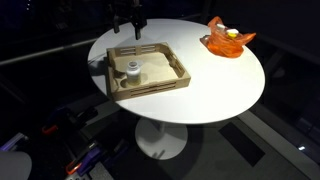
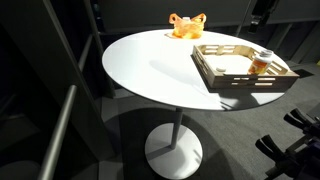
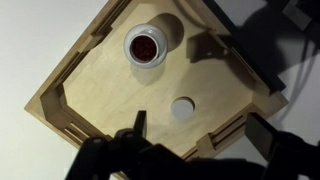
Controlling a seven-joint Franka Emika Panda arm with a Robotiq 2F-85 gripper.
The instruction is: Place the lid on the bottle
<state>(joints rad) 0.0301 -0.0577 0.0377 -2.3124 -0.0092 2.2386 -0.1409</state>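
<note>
The bottle (image 3: 146,46) is small and squat with a dark red mouth. It stands upright in the wooden tray (image 3: 90,110), near a corner. It also shows in both exterior views (image 1: 131,70) (image 2: 262,62). The lid (image 3: 183,108), a tiny whitish round cap, lies flat on the tray floor a short way from the bottle. My gripper (image 3: 203,130) is open and empty. It hangs above the tray, with the lid just beyond the gap between its fingers. In an exterior view the gripper (image 1: 131,20) sits above the tray's far edge.
The tray (image 1: 148,68) sits on a round white table (image 1: 215,85) on a single pedestal. An orange translucent plastic bag (image 1: 229,41) stands near the table's far edge, also seen in the other exterior view (image 2: 187,27). Dark floor and equipment surround the table.
</note>
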